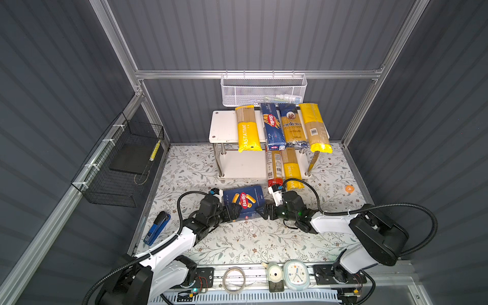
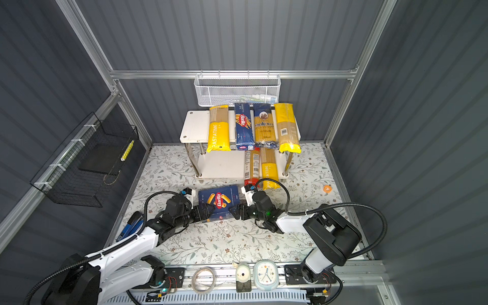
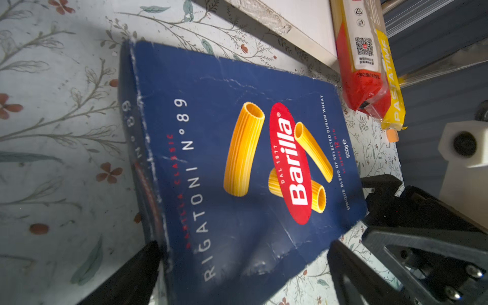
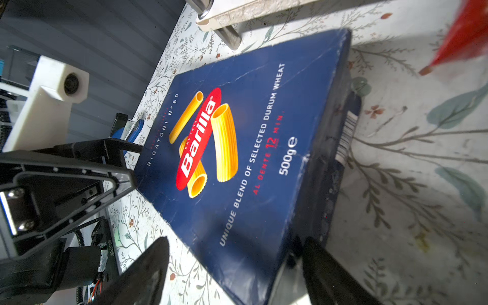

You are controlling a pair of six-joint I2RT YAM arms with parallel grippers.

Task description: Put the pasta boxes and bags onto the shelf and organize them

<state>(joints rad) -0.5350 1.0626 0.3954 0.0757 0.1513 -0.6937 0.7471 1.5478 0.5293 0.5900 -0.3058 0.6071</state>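
1. The rigatoni box (image 1: 244,202) lies flat, face up, on the table (image 1: 237,245) just in front of the shelf (image 1: 223,126), between the 2 grippers.
2. The left gripper (image 1: 236,212) stands wide at the box's left end, with a corner of the carton between its fingers. I cannot tell from the left wrist view whether they press on it.
3. The right gripper (image 1: 261,212) is spread wide around the opposite corner. In the right wrist view 1 finger (image 4: 324,264) sits by the barcode side, while the other finger (image 4: 148,266) is clear of the carton.
4. Handling, as I judge it: this is a stiff carton with creased, scuffed edges and 500g printed on its face. It is probably moderately heavy, its contents may shift, and the smooth card can slip or dent under a hard pinch.
5. The best hold is probably across the thin sides near the middle rather than on a corner, or 1 gripper at each end.
6. The shelf's left half is bare on the lower tier only. The top tier holds 3 bags and the spaghetti box (image 1: 272,126), and 2 more bags lie below.
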